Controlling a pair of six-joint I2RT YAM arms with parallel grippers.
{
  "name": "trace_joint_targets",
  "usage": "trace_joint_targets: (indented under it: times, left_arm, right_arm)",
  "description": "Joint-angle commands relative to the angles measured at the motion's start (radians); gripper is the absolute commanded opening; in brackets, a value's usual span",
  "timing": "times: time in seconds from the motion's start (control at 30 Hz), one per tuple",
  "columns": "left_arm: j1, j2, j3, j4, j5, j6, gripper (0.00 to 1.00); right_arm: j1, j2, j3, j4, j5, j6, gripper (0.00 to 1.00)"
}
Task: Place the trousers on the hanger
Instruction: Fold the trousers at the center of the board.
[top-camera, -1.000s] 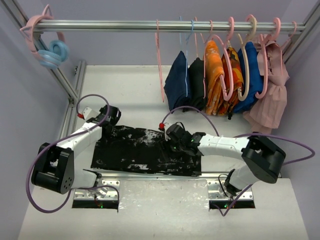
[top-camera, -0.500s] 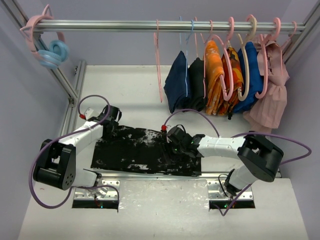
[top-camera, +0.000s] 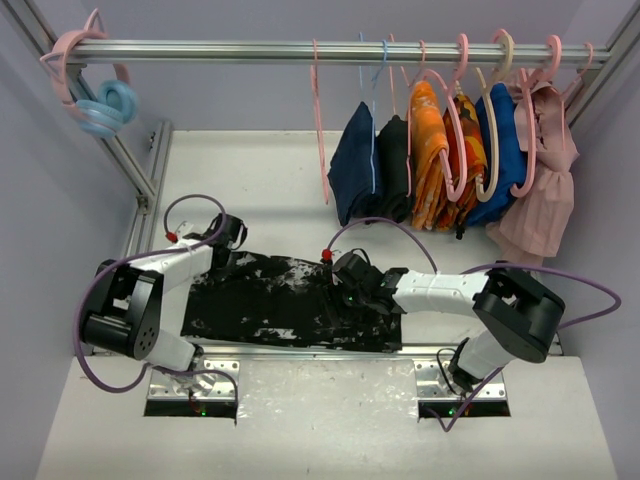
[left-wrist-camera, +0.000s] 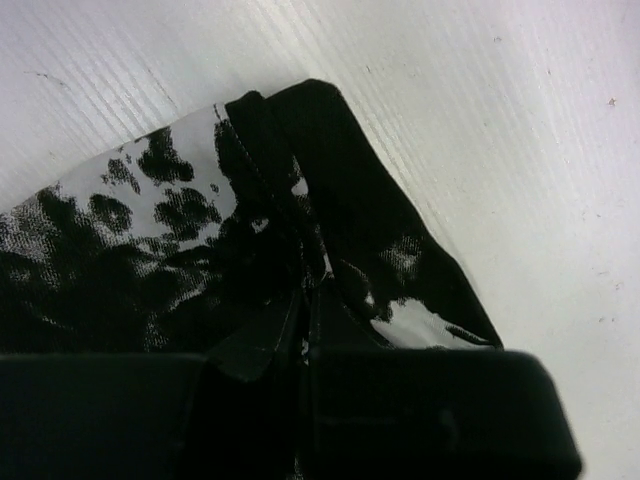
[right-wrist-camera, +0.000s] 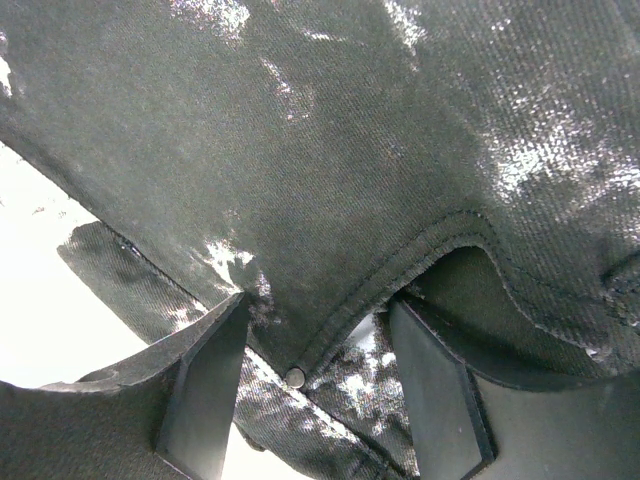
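free: table behind trousers | blocked: hung clothes right of hanger

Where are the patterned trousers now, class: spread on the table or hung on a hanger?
Spread on the table. The trousers lie flat in the top view; the thin pink hanger hangs bare on the rail.

From above, the right arm covers one end of the trousers
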Motion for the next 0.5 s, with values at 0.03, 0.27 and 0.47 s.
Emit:
trace_joint_targets:
  times: [0.03, 0.27, 0.47]
  left_arm:
    - [0.038, -0.051, 0.033, -0.051, -0.066, -0.034, 0.00]
    - [0.122, -0.064, 0.166, -0.151, -0.158, -0.006, 0.00]
    - [0.144, 0.023, 0.250, -0.175, -0.193, -0.004, 0.00]
  right_arm:
    - [0.003, 0.021, -0.028, -0.095, 0.121, -0.023, 0.64]
    - [0.003, 0.022, -0.073, -0.207, 0.166, -0.008, 0.66]
    - [0.004, -0.001, -0.134, -0.208, 0.151, 0.009, 0.67]
